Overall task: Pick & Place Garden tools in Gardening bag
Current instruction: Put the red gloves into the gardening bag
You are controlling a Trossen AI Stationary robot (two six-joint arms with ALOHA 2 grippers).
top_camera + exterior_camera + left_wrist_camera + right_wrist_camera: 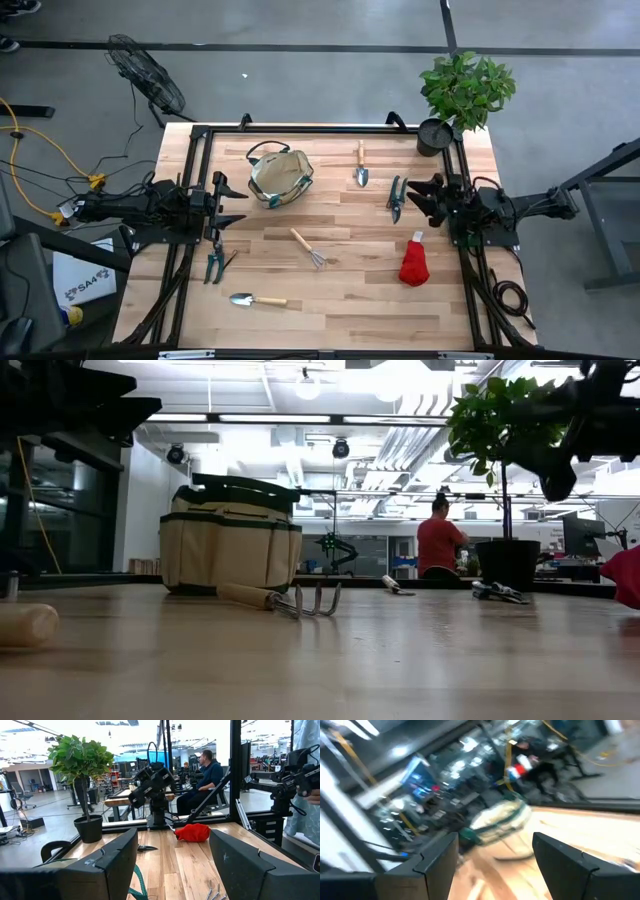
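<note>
From above, the pale wooden plank tabletop [350,290] lay inside a black metal frame. The round beige canvas gardening bag [281,177] with dark green trim stood toward the far left, its mouth open. A wooden-handled trowel [361,165] lay beyond the middle, a pair of dark-handled pruning shears [396,197] just to its right, and the wooden-handled hand rake [308,248] near the centre with bare wood all round it. The red cloth item [414,262] with its white tag lay to the right, a second trowel [257,299] near the front edge, and a second pair of shears [215,262] by the left edge. The left gripper [232,205] waited at the left edge, jaws spread and empty; the right gripper [415,193] sat at the right edge near the first shears, jaws also parted. A potted plant [462,95] stood at the far right corner.

At table height, the bag [230,537] rose behind the rake [285,599], whose thin metal tines curved upward. A person in red [438,540] showed in the room behind.

The left wrist view looked past its wide-open dark fingers [112,862] across the smooth planks to the red cloth item and the right arm.

The right wrist view was blurred; between its parted fingers [565,857] the bag [500,822] showed on the wood.
</note>
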